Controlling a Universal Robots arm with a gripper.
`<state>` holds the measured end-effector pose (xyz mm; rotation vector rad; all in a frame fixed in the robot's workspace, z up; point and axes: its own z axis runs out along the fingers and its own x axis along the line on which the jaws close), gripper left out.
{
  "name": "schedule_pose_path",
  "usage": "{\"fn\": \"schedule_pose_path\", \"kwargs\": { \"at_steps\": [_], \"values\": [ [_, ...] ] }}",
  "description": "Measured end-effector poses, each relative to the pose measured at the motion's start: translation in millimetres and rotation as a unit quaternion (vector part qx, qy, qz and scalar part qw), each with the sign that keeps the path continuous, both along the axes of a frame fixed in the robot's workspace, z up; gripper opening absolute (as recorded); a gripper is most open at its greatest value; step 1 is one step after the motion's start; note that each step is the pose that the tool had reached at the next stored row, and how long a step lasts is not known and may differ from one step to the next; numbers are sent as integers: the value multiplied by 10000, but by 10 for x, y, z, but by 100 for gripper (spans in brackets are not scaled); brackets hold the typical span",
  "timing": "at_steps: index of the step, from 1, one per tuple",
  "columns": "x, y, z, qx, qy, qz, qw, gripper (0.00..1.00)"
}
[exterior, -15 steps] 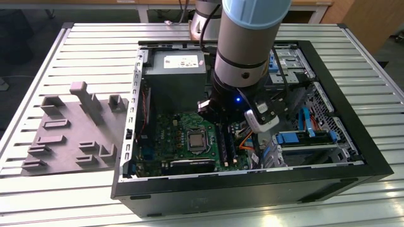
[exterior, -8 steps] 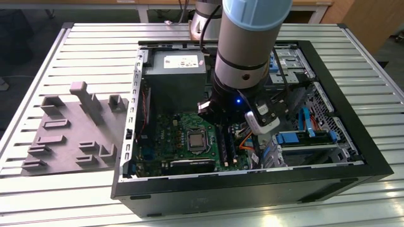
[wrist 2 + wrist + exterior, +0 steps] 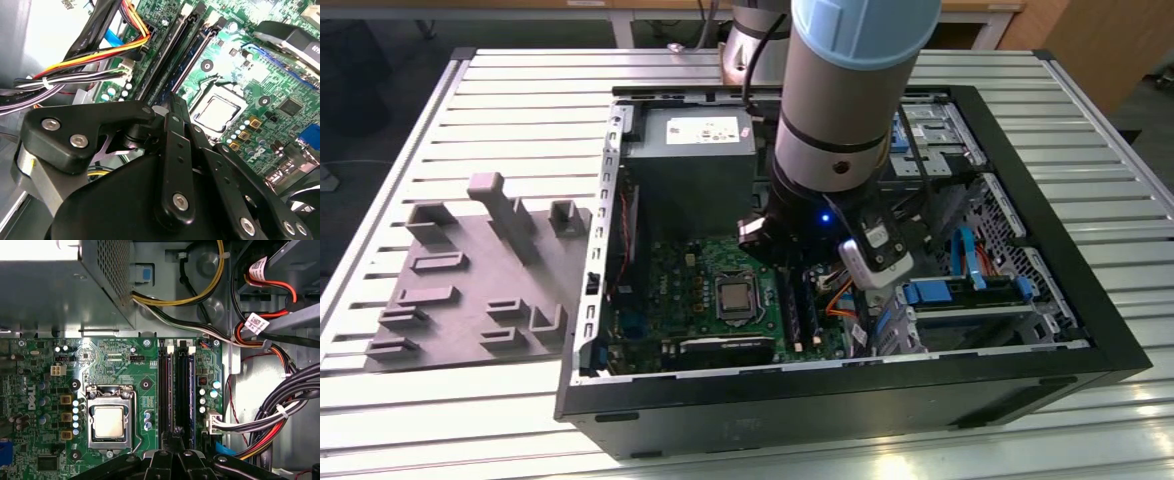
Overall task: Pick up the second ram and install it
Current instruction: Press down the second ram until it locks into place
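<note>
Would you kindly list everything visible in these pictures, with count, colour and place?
Table: one, pale slatted metal, under everything.
Fixture block: one, grey, with upright posts, on the table at the exterior view's left of the case.
Case: one, black, open, lying on the table.
Motherboard: one, green, inside the case.
Processor: one, silver, in its socket on the motherboard.
Memory slots: four, long and black, beside the processor; whether a ram sits in any I cannot tell.
Power supply: one, grey, in the case.
Cables: a bundle, black, red, yellow and white, beside the slots.
Arm: one, grey and light blue, reaching into the case.
Gripper: one, black, over the memory slots.
</note>
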<state>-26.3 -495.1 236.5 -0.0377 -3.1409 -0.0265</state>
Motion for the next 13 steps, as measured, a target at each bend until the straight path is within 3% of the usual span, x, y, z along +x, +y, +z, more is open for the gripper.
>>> {"fn": "schedule_pose_path", "kwargs": {
  "at_steps": [13],
  "values": [
    [0,-56,0,0,0,0,10000,11]
  ]
}}
